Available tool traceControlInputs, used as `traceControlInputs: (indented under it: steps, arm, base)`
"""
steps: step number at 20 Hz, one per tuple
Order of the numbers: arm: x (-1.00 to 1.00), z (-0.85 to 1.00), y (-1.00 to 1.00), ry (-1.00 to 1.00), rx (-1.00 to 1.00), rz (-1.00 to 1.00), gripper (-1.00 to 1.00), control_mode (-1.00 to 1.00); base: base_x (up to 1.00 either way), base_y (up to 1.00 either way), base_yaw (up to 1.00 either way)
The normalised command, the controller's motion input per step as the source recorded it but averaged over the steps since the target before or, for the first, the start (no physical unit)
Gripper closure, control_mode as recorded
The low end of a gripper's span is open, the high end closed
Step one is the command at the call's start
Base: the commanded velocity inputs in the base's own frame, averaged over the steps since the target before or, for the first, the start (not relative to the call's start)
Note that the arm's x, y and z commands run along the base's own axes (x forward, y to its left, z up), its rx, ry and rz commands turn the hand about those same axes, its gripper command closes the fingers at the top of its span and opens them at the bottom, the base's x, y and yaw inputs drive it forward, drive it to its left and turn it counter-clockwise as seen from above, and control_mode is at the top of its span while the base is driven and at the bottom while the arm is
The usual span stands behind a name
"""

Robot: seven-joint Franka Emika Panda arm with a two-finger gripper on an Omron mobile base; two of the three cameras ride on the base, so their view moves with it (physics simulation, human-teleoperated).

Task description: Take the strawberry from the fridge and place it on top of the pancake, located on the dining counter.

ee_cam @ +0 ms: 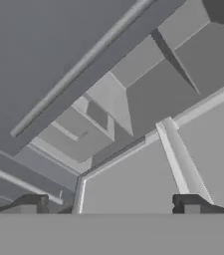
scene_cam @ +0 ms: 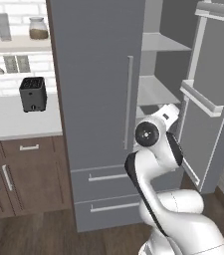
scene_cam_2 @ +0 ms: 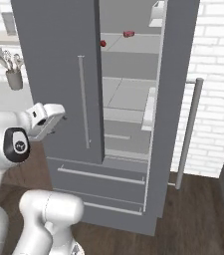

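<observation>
In front of the base, the fridge [scene_cam_2: 58, 74] is shown with its left door shut and its right door [scene_cam_2: 175, 99] swung wide, so that the pale shelves [scene_cam_2: 128, 94] are exposed. On an upper shelf, toward the left of the opening and close behind the edge of the shut door, the strawberry [scene_cam_2: 103, 43] is seen as a tiny red spot; a second small red item [scene_cam_2: 129, 34] lies further right and further back. The gripper [ee_cam: 111, 201] is held low before the opening, jaws spread wide and empty. The strawberry is therefore judged to lie well above the hand and deeper in; a raise and a reach forward would be required.
</observation>
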Motion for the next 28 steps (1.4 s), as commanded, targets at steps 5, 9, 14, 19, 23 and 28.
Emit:
traceControlInputs:
  steps: [5, 9, 14, 19, 23, 28]
  arm:
    - [0.08, -0.02, 0.66, -0.05, 0.33, 0.16, -1.0, -1.0]
    - [0.17, 0.41, 0.03, -0.02, 0.25, 0.15, -1.0, -1.0]
    - [0.33, 0.58, -0.01, 0.05, 0.23, 0.12, -1.0, -1.0]
    - [0.35, 0.59, 0.0, 0.19, 0.16, 0.01, -1.0, -1.0]
    - [0.34, 0.38, -0.09, 0.03, 0.06, -0.01, -1.0, -1.0]
    - [0.42, 0.3, -0.14, 0.02, 0.01, -0.06, -1.0, -1.0]
  base:
    - [0.0, 0.0, 0.0]
    - [0.0, 0.0, 0.0]
    - [0.0, 0.0, 0.0]
    - [0.0, 0.0, 0.0]
    - [0.0, 0.0, 0.0]
    - [0.0, 0.0, 0.0]
